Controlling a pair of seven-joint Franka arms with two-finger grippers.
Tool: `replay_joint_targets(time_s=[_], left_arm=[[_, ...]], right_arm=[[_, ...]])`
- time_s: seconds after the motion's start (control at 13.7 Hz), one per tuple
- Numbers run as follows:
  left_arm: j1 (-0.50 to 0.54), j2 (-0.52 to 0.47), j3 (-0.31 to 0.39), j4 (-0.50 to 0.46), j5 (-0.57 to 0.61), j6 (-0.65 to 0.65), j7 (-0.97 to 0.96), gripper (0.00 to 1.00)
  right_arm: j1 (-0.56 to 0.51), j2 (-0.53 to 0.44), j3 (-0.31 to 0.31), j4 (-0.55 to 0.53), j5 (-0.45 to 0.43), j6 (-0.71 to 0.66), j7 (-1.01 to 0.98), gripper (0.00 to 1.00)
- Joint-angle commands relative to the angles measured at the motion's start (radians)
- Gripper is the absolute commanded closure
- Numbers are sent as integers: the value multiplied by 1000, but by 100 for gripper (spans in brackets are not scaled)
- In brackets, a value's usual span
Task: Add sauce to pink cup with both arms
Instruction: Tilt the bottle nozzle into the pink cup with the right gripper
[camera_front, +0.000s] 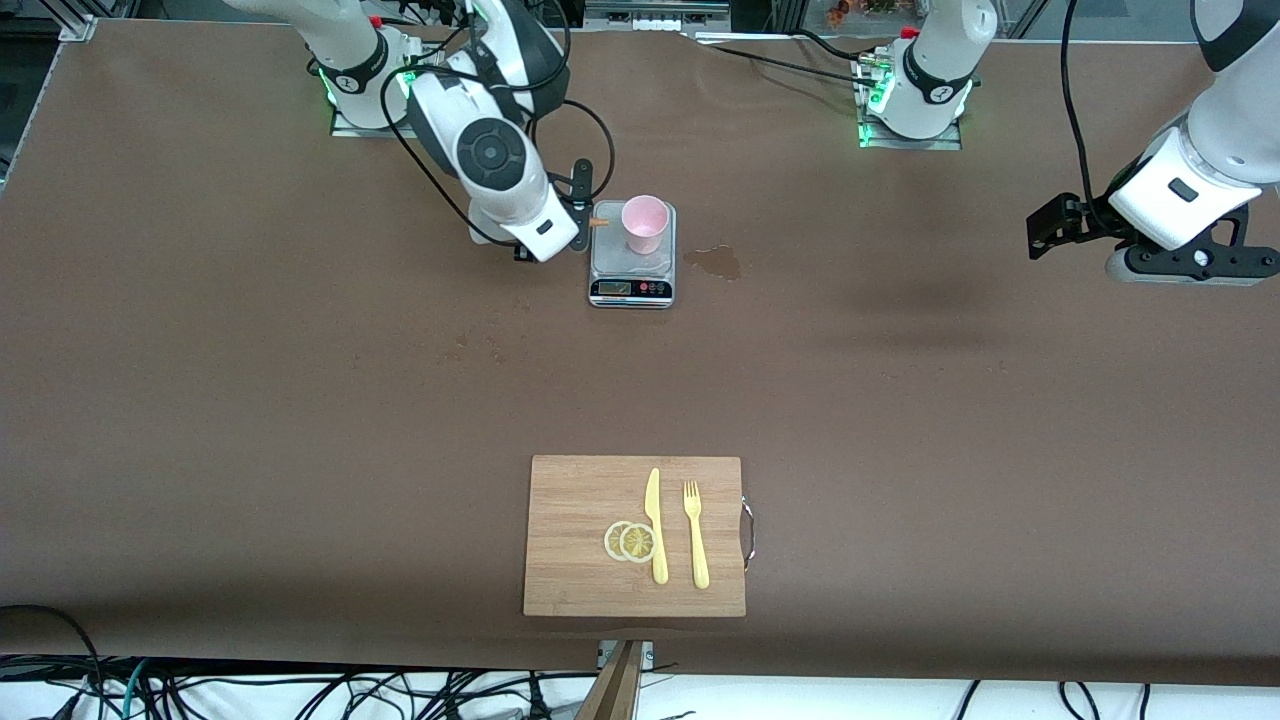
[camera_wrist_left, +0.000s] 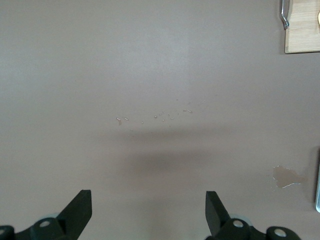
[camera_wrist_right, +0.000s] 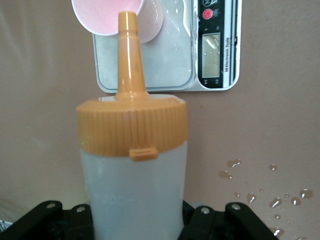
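If I squeeze too hard, sauce could shoot past the pink cup and land on the scale or the tabletop — a wet spot is already there. My right gripper, upper middle of the front view, is clamped on the sauce; the nozzle tip sits right at the cup's rim. My left gripper waits wide open at the upper right edge of the front view — holding nothing.
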Motion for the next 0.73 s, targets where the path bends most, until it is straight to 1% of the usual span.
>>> replay_joint_targets(time_s=[0.0,0.22,0.44,0.66], left_arm=[[2,14,0,26,5,-17,-5,0],[8,14,0,26,-7,-19,-3,0],[8,14,1,26,-7,-19,-3,0],[8,14,0,26,-7,-19,-3,0]], right_arm=[[15,-9,43,-22,-56,16,97,100],[43,1,50,-20,-90,11,152,100],[60,20,71,-16,-159,5,230,100],[61,29,86,-6,-179,0,251,100]])
